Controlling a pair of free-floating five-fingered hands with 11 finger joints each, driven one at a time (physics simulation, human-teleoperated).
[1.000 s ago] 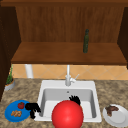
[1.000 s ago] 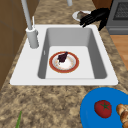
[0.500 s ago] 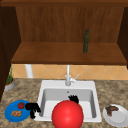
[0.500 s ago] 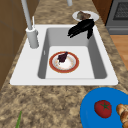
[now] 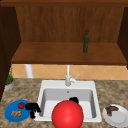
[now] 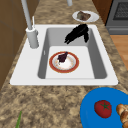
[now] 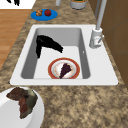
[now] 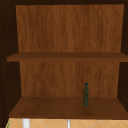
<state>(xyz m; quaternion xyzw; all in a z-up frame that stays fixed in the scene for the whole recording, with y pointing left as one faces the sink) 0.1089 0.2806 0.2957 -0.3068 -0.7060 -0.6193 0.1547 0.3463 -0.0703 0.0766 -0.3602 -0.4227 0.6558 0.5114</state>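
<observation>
A red-rimmed plate lies on the sink's floor with a dark piece of food on it. My right hand hovers inside the sink, above the plate and on its near side, fingers stretched out and holding nothing. My left hand hangs open at the right edge of a blue plate that carries a tomato and bread. A big red round shape covers the sink's front in the front view.
A white plate with a chunk of meat sits on the counter right of the sink. The faucet stands behind the basin. A green bottle is on the shelf. A stove adjoins the counter.
The right hand has come from over the white plate's side of the counter into the sink and lower, toward the red-rimmed plate. The left hand has stayed put.
</observation>
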